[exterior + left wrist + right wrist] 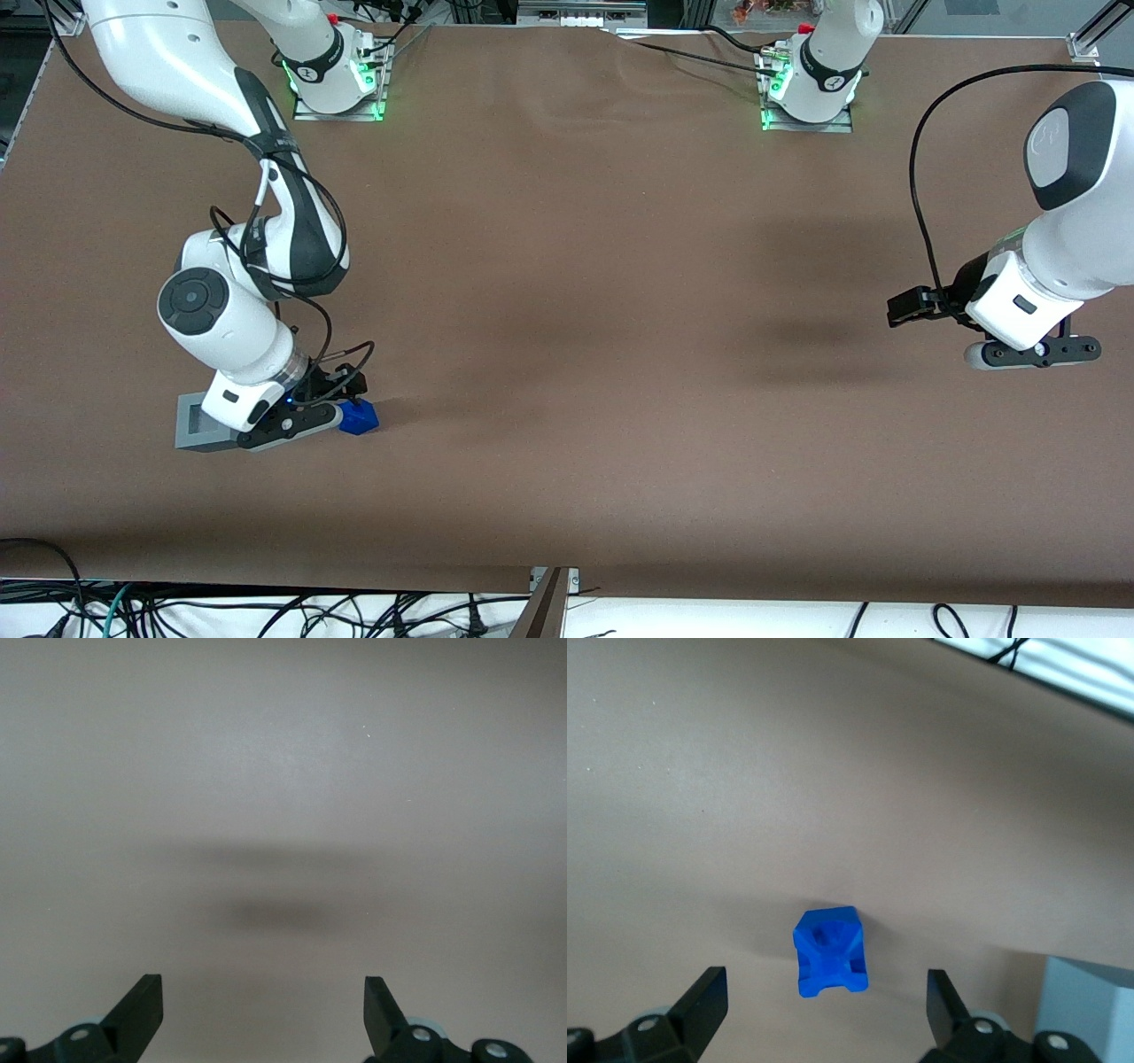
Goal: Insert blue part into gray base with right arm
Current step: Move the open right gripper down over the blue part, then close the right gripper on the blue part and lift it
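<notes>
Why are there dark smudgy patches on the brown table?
Shadows: in the front view, soft ones fall on the table mid-way; the left wrist view shows a blurry one. In the right wrist view, the open gripper hovers over the blue part, which casts a faint shadow.

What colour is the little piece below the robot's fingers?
The blue part is bright blue, clearest in the right wrist view, below the open gripper.

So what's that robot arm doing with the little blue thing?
The right arm is getting ready to pick up the blue part. Its gripper hangs well above the part with its fingers open, not touching it yet. The blue part lies on the brown table, right beside the gray base it is meant to go into. So nothing is grabbed or inserted yet.
</notes>
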Robot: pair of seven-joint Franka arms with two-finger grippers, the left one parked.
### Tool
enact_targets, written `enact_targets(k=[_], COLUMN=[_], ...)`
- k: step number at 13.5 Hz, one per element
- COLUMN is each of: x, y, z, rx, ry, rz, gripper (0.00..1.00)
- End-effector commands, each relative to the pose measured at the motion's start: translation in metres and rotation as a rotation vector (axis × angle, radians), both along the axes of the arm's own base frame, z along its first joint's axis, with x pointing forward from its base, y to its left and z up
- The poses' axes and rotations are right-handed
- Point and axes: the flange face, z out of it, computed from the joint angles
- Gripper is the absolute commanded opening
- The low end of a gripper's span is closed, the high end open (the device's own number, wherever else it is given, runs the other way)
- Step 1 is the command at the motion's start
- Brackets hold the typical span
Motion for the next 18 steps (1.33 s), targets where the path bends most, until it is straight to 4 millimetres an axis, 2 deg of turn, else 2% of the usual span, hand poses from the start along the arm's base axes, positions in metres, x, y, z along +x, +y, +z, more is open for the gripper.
enact_targets(k=[1, 6, 15, 16, 18], x=[0.007, 0.014, 0.013, 0.013, 0.012], y=[-0.006, -0.006, -0.006, -0.006, -0.004], z=[-0.025, -0.057, -0.07, -0.074, -0.077], rx=[0.035, 0.037, 0.03, 0.029, 0.03], ry=[0.031, -0.025, -0.021, -0.017, -0.012], rz=[-0.006, 0.036, 0.066, 0.066, 0.068], gripper=[0.99, 0.99, 0.99, 0.95, 0.74])
